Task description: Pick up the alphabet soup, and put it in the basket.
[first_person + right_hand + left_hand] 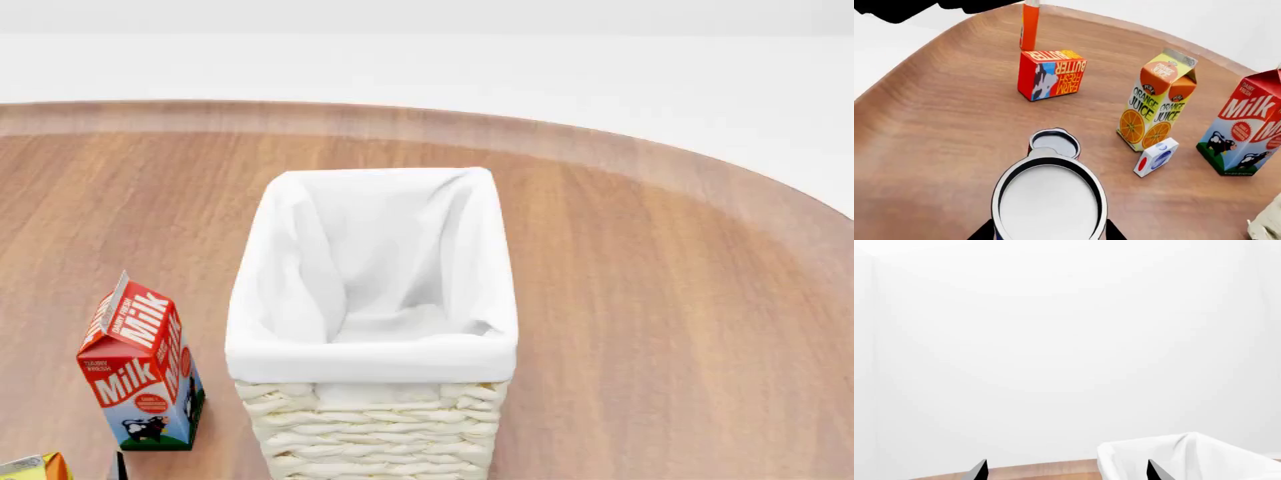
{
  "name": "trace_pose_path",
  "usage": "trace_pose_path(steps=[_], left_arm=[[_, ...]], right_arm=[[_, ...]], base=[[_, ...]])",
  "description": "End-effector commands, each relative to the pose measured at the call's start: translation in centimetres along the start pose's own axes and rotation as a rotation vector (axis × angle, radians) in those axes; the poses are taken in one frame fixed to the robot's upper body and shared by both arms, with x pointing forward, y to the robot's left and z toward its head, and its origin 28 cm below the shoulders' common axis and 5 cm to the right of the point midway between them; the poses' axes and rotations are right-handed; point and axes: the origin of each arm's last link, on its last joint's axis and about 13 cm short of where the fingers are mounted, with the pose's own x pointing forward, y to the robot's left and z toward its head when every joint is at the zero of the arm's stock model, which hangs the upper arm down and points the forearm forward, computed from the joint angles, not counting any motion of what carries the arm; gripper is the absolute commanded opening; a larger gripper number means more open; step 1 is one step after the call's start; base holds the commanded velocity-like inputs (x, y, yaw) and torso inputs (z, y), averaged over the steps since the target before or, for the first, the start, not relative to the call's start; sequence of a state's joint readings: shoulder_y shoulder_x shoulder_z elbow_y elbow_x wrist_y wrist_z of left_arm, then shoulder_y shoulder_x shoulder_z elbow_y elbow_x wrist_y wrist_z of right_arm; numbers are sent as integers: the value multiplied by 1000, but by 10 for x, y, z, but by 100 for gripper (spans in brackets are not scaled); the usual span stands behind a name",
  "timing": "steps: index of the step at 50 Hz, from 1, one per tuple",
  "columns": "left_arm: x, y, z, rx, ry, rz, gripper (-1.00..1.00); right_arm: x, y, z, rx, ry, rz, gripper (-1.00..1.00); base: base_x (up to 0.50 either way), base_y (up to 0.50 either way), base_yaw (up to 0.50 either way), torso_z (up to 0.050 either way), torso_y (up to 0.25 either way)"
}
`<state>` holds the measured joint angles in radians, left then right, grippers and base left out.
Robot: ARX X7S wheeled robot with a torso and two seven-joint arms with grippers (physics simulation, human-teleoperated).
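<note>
In the right wrist view, my right gripper (1047, 234) is shut on the alphabet soup (1049, 202). Its silver-white top fills the near part of the view and a strip of blue label shows by one dark finger (984, 232). The can is held above the wooden table. The basket (371, 355), cream wicker with a white cloth lining, stands in the middle of the head view and looks empty inside. Its lining also shows in the left wrist view (1201, 455). My left gripper (1067, 471) is open and empty beside the basket rim. Neither gripper shows clearly in the head view.
A second small can (1054, 142) stands on the table under the held one. Around it are a butter box (1052, 75), an orange juice carton (1157, 102), a milk carton (1244, 127) and a small white box (1156, 157). The milk carton (140, 365) stands left of the basket.
</note>
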<state>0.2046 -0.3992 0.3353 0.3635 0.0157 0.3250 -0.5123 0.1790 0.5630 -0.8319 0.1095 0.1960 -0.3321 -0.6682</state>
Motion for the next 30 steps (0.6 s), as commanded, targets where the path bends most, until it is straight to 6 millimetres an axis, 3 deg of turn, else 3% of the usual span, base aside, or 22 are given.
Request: trace_pose_path(steps=[1,17,30], left_arm=[[1,0,0,-2,1,2,100],[1,1,0,-1,0,3,100],[0,0,1,0,-1,4,100]], right_arm=[[-6,1,22,-43,-96,-34,-100],[-18,-2,39,-27,-208,-90,-100],[-25,-2,42,-30,-241,-119,-100]], base=[[0,0,0,0,0],[0,0,0,0,0],[0,0,0,0,1]])
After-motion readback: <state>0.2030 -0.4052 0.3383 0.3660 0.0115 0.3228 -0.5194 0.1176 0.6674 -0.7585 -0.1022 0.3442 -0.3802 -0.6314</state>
